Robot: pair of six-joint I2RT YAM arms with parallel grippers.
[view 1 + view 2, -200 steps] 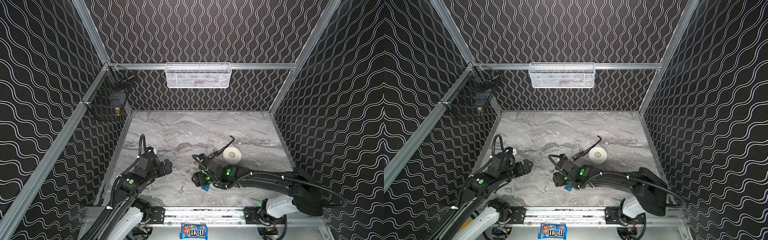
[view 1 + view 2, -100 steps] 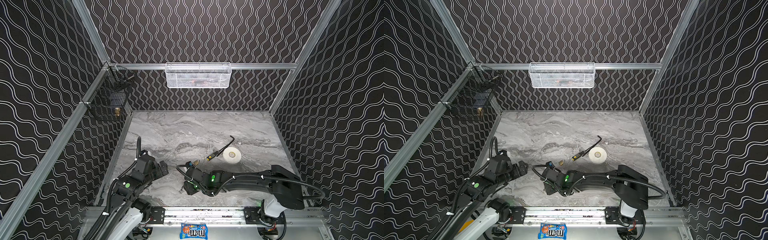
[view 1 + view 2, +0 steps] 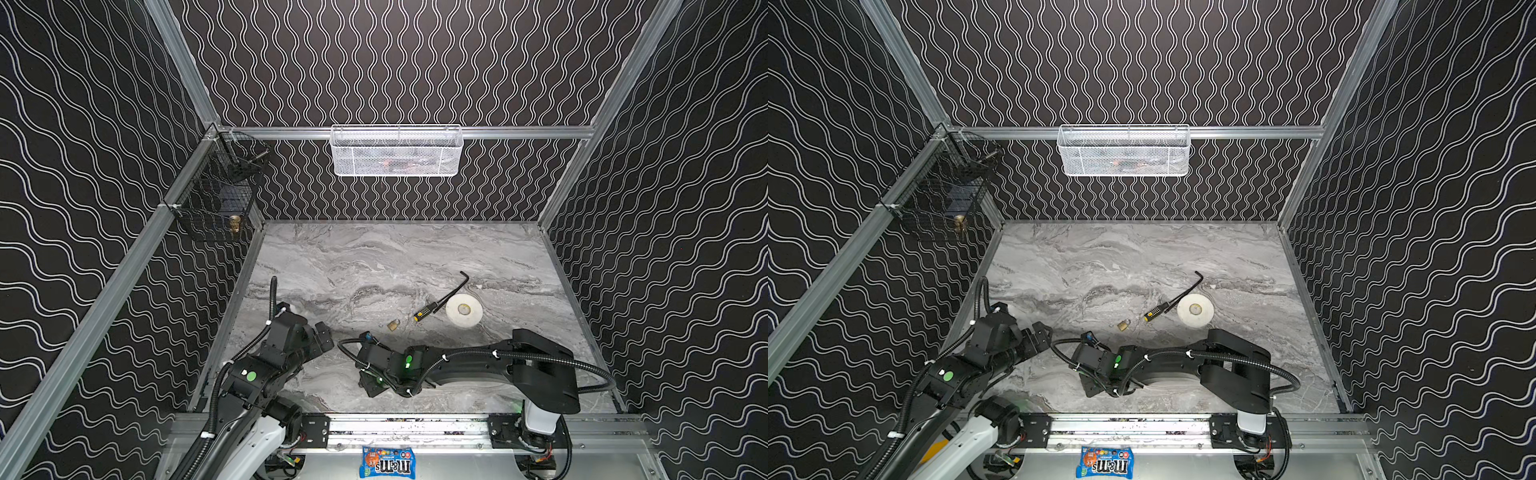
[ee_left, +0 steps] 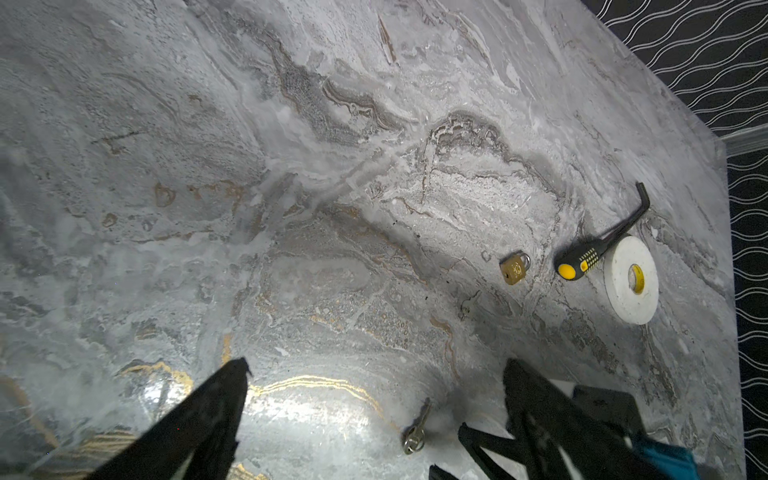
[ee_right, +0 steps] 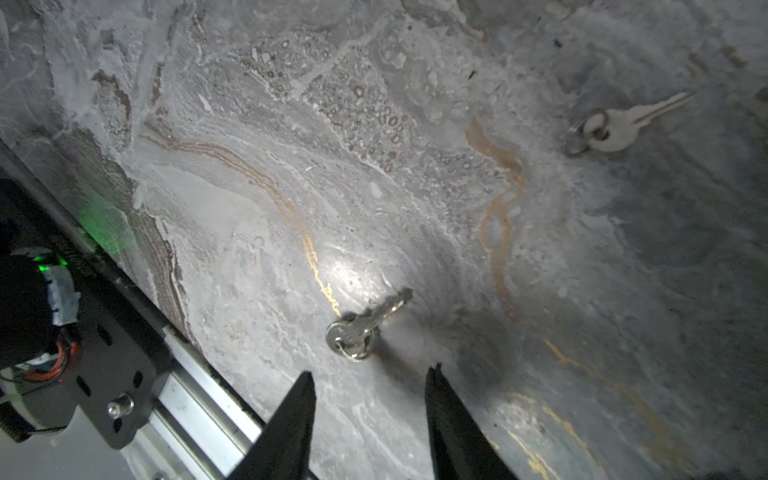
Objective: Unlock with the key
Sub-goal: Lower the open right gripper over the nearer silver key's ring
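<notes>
Silver key (image 5: 357, 332) near front rail (image 5: 199, 399) and right hand (image 5: 370, 374)

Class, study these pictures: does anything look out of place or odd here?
Yes. A candy packet lies beyond the front rail, off the marble table. Also, one key and a second key lie apart there, though only one padlock does.
</notes>
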